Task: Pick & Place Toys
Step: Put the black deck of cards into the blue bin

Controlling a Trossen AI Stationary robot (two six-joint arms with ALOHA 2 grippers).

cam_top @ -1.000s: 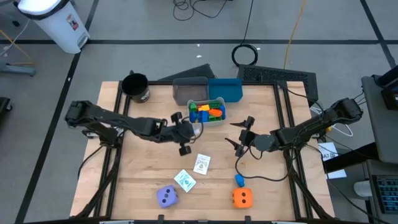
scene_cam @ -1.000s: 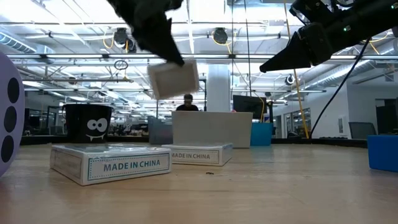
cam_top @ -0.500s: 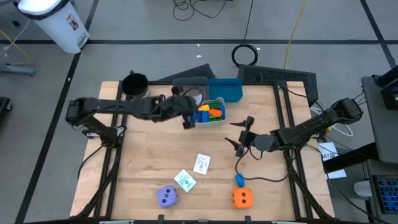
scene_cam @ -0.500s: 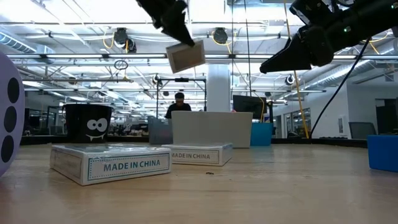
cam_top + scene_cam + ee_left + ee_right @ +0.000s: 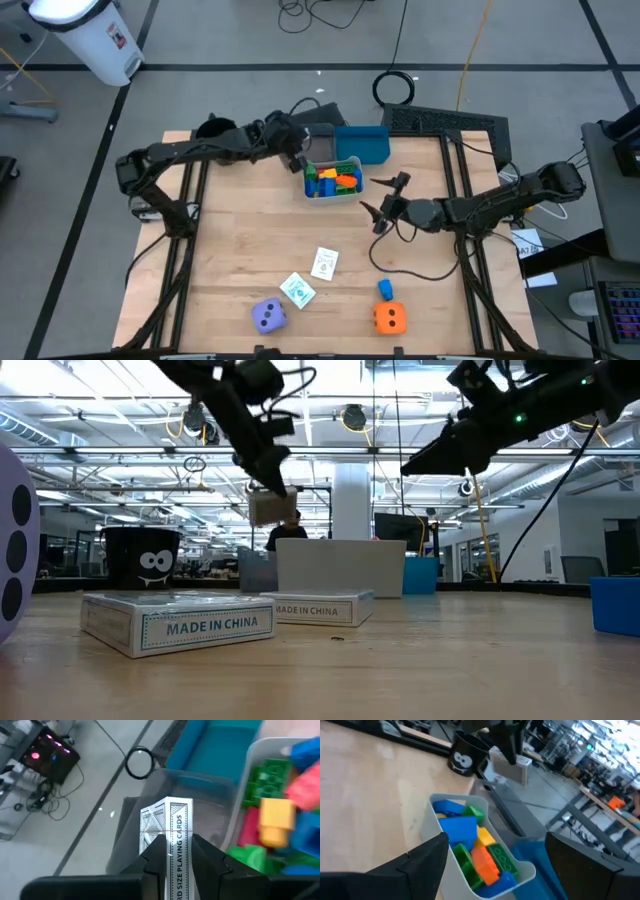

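Observation:
My left gripper [image 5: 295, 152] is shut on a white pack of playing cards [image 5: 170, 827], held in the air over the grey bin [image 5: 310, 140] at the table's far side; the pack also shows in the low view [image 5: 268, 508]. My right gripper [image 5: 384, 197] is open and empty, right of the white bin [image 5: 352, 193] that holds several coloured blocks [image 5: 470, 845]. Two card packs [image 5: 324, 263] [image 5: 297, 289], a purple die [image 5: 269, 316], an orange die [image 5: 389, 318] and a blue block [image 5: 384, 289] lie flat on the near part of the table. My left gripper pinches the card pack between its two fingers [image 5: 156, 857], one on each broad face, with the printed narrow side [image 5: 178, 855] toward the wrist camera. The pack's free end sticks out beyond the fingertips. The fingers slant down from the table's left, and the pack is lifted clear.
A blue bin [image 5: 365, 143] stands right of the grey bin at the far edge. A black cup [image 5: 213, 133] stands at the far left corner, partly under my left arm. A cable [image 5: 400, 268] trails on the table under my right arm. People show in the room beyond.
My left gripper has carried the card pack from the table's middle toward the far edge, rising a little to come over the grey bin. My right gripper has gone a little toward the far edge, nearer the bin of blocks.

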